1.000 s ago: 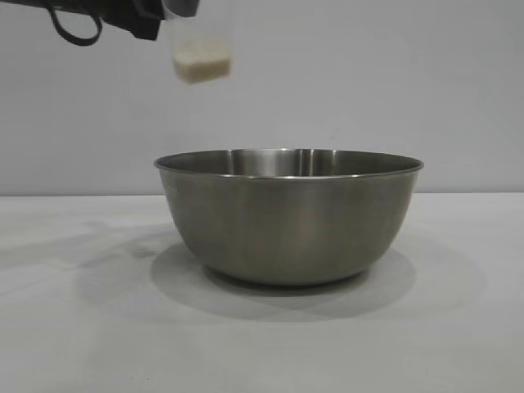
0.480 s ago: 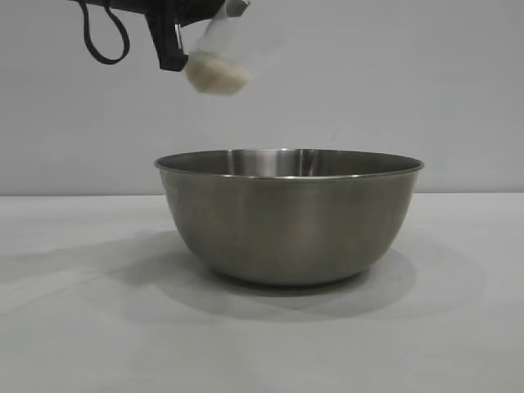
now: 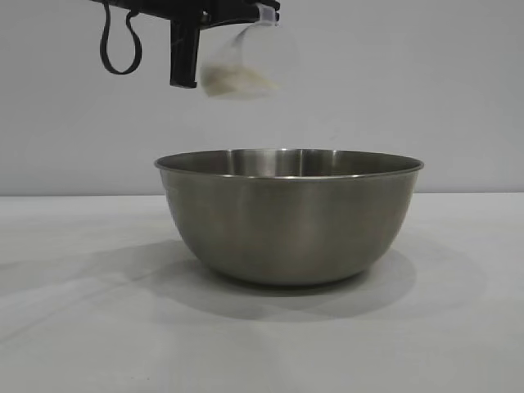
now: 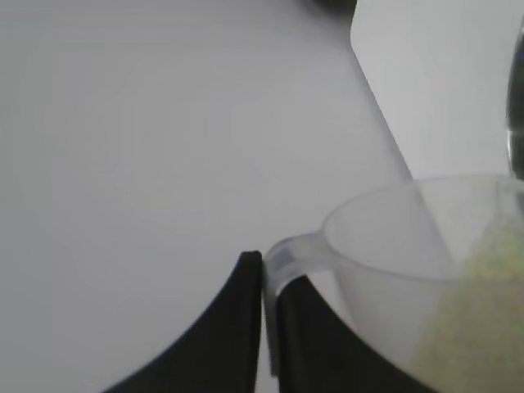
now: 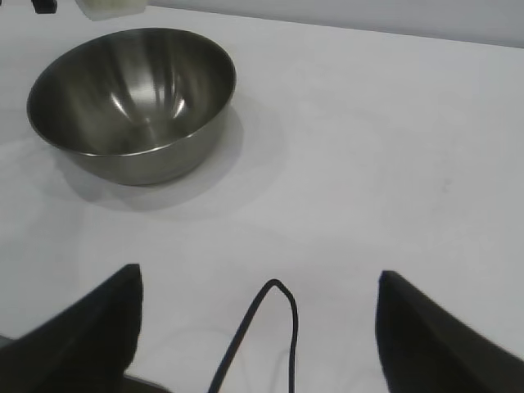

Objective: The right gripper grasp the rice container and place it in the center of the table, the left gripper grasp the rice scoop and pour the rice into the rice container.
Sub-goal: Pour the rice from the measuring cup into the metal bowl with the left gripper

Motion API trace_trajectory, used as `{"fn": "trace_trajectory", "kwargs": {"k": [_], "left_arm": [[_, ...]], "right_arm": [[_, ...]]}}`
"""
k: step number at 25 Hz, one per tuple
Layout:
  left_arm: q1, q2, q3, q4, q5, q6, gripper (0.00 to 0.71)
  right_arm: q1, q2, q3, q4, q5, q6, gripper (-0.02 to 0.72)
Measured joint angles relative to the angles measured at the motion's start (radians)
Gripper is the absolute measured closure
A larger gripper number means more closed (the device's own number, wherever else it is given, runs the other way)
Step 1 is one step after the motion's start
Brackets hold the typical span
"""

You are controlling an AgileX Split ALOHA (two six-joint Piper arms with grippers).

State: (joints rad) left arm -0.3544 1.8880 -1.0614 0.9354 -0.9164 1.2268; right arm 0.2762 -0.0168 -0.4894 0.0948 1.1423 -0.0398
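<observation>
Exterior: left gripper [image 3: 190, 37] clenched on the cup [image 3: 246, 61] handle; translucent cup tipped sideways above the steel bowl [image 3: 288, 214], over its left half, rice [image 3: 229, 79] not falling yet.
Left wrist: jaws pinch the loop handle [image 4: 286, 250].
Right wrist: right gripper [image 5: 258, 319] released, parked well back from the smooth round bowl on the matte white tabletop [image 5: 393, 147].

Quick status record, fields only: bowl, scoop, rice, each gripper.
rice container: steel bowl, upright on the table, inside looks empty
rice scoop: tipped sideways above the bowl's left half, clear of its rim
rice: still inside the scoop, none seen falling
left gripper: shut on the scoop's loop handle
right gripper: open, holding nothing, back from the bowl
</observation>
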Motion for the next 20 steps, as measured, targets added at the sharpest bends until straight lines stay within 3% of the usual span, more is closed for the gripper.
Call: {"fn": "trace_trajectory", "kwargs": {"k": [8,20], "left_arm": [[-0.034,0.0,0.0,0.0,0.002,0.144,0.71],[-0.034,0.0,0.0,0.04,0.002,0.359,0.71]], "right_arm": [[0.0,0.0,0.0,0.0,0.0,0.0,0.178],[0.0,0.0,0.0,0.0,0.0,0.0,0.178]]}}
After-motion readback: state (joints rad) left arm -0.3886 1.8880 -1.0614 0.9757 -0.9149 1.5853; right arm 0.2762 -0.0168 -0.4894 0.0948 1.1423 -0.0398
